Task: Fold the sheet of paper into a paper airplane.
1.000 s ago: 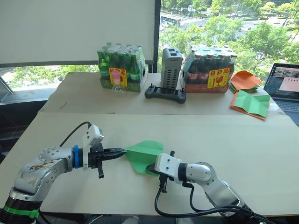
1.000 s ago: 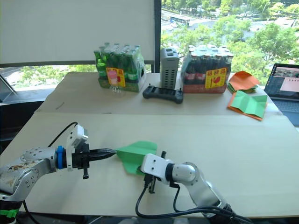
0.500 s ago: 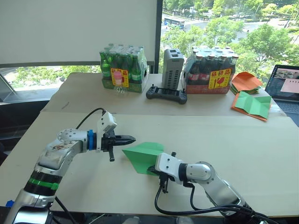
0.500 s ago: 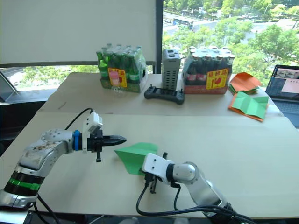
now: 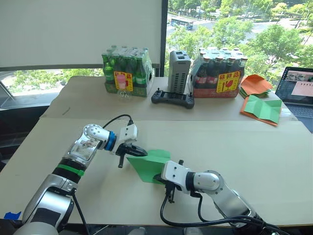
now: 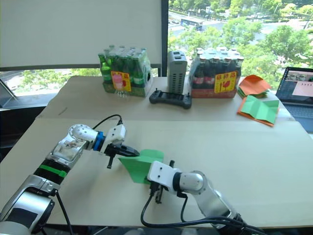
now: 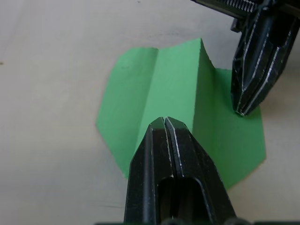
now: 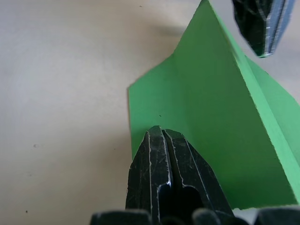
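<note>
Two black two-fingered grippers meeting at one folded bright green sheet of paper [image 5: 150, 164] lying on the near part of the pale beige table [image 5: 254, 152], roughly midway across it

Left gripper [image 5: 141, 152] reaching in from the robot's left, fingers pressed together with no gap, tips resting over the paper's left edge near the raised crease; seen from the left wrist, fingers [image 7: 171, 140] lying closed above the green surface, not clearly pinching it

Right gripper [image 8: 159, 136] sitting at the paper's near edge, fingers likewise closed tight, tips touching or overlapping the green border; actual clamping of paper between them impossible to tell

Paper showing as a pointed wedge with one fold standing up as a ridge along the middle, wide end toward the right arm

Standing well apart along the far table edge: shrink-wrapped pack of green bottles [image 5: 126, 71], grey upright box [image 5: 179, 71], black handheld controller [image 5: 172, 98], pack of dark bottles [image 5: 219, 72], stack of orange and green paper sheets [image 5: 261, 100], open laptop [image 5: 296, 91] at the far right
</note>
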Action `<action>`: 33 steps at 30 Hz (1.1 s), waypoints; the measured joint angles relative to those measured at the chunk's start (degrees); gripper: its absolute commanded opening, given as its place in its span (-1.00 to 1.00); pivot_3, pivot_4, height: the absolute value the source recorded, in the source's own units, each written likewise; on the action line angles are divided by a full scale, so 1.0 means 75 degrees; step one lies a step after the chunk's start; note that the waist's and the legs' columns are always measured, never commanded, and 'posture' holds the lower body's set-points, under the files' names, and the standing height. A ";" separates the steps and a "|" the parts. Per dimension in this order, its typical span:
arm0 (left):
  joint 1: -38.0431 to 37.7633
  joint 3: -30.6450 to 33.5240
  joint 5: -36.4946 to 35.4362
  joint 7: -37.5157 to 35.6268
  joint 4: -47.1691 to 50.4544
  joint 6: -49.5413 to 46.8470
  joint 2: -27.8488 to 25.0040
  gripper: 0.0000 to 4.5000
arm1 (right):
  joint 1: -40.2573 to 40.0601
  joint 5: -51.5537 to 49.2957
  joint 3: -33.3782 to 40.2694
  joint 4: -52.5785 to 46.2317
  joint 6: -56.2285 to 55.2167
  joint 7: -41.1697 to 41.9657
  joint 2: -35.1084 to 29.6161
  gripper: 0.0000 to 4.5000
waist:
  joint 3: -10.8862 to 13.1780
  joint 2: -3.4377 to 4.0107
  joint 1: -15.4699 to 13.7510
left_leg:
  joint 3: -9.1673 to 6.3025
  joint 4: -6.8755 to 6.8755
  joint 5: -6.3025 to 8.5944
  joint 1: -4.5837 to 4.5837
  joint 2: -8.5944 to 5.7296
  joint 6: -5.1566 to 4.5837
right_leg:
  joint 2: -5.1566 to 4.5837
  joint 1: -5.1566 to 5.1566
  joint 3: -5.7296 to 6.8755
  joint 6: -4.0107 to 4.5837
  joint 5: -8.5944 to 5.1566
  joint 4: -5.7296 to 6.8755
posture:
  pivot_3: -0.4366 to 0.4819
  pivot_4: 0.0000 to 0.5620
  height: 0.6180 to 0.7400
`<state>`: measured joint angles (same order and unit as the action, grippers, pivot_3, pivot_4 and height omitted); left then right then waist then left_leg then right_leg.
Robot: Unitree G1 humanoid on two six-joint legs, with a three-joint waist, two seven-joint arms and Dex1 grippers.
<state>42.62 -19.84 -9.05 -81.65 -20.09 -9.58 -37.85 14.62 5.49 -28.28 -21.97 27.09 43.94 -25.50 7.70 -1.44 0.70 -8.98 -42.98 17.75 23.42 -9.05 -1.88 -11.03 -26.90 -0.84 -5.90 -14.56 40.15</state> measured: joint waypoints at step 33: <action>-0.0763 -0.0021 0.0270 -0.0433 0.1525 -0.0087 -0.0173 -1.00 | -0.0292 -0.0636 0.0521 -0.1109 0.1687 -0.0070 -0.0161 -0.99 | 0.0000 0.0000 0.0003 | -0.0006 -0.0004 -0.0001 0.0030 -0.0003 -0.0001 | -0.0003 -0.0022 0.0005 -0.0001 0.0001 0.0001 | -0.05 -0.47 -0.07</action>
<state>36.90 -20.00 -7.02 -84.90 -8.65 -10.23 -39.15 12.43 0.72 -24.37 -30.29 39.75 43.41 -26.71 7.70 -1.44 0.72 -9.03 -43.01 17.74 23.64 -9.08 -1.89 -11.06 -27.06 -0.80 -5.91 -14.55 40.16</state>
